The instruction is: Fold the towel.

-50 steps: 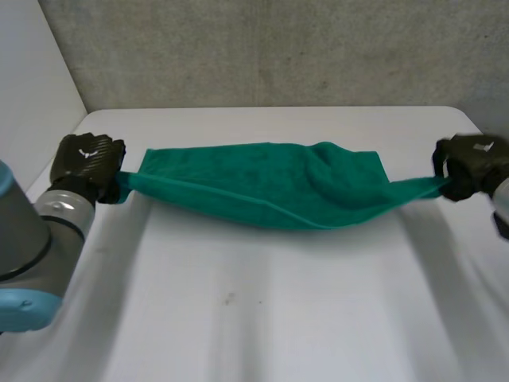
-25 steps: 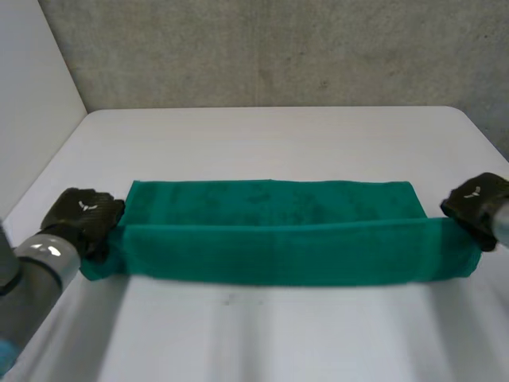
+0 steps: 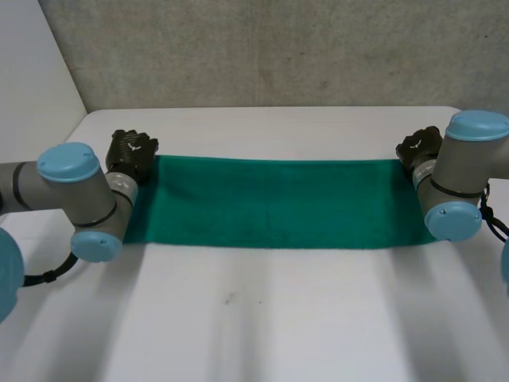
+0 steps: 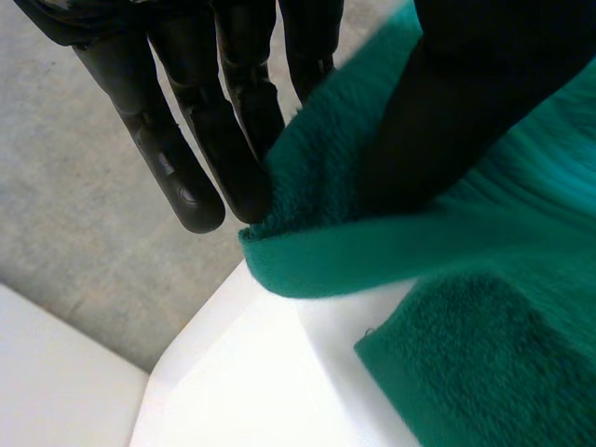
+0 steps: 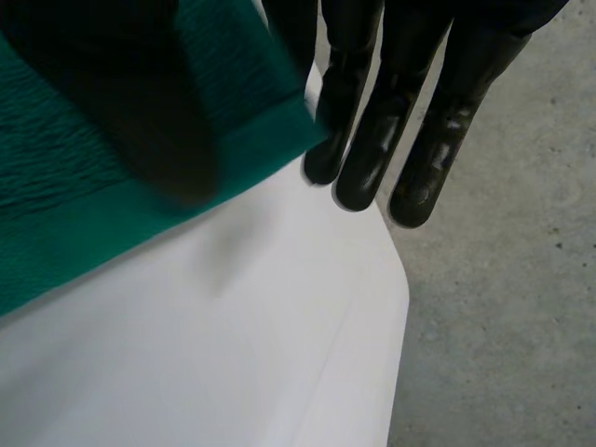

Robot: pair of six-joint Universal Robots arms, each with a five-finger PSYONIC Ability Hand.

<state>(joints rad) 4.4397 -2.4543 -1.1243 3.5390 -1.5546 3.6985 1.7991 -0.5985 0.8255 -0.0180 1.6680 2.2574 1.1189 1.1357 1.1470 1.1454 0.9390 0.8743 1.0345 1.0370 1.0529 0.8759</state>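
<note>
Now the left hand (image 4: 177,149) pinches a far corner of the green towel (image 4: 466,251) between nearly straight fingers and a thumb laid over the cloth, that corner raised a little above a lower layer. Likewise the right hand (image 5: 400,121) nips the opposite far corner, thumb on top, fingers behind. Between them the towel lies as a long flat band across the white table (image 3: 262,318), the grey arms beside its short ends.

Grey arms bend inward, wide apart; black left hand (image 3: 133,150) and black right hand (image 3: 418,148) each pinch a green terry towel (image 3: 274,203) between straight fingers and thumb.
</note>
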